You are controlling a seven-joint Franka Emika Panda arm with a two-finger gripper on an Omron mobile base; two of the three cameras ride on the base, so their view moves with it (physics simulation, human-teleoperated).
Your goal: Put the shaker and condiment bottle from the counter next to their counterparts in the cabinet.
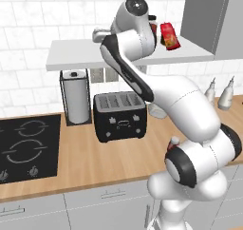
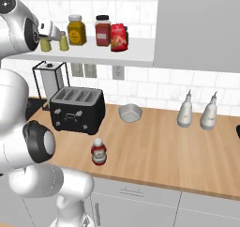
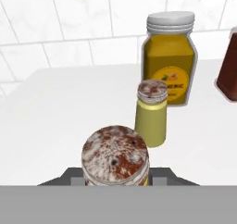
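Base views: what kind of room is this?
A kitchen, rendered rather than real. A black hob is set into the wooden counter, a black toaster stands by a paper towel holder, and jars sit on a white wall shelf against tiles.

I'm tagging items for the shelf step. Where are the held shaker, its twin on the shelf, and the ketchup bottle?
held shaker (image 3: pixel 115 157): hand view, on its speckled cap.
twin shaker (image 3: pixel 151 121): hand view, on its yellow-green body.
ketchup bottle (image 2: pixel 98 153): right base view, on its red body, on the counter.
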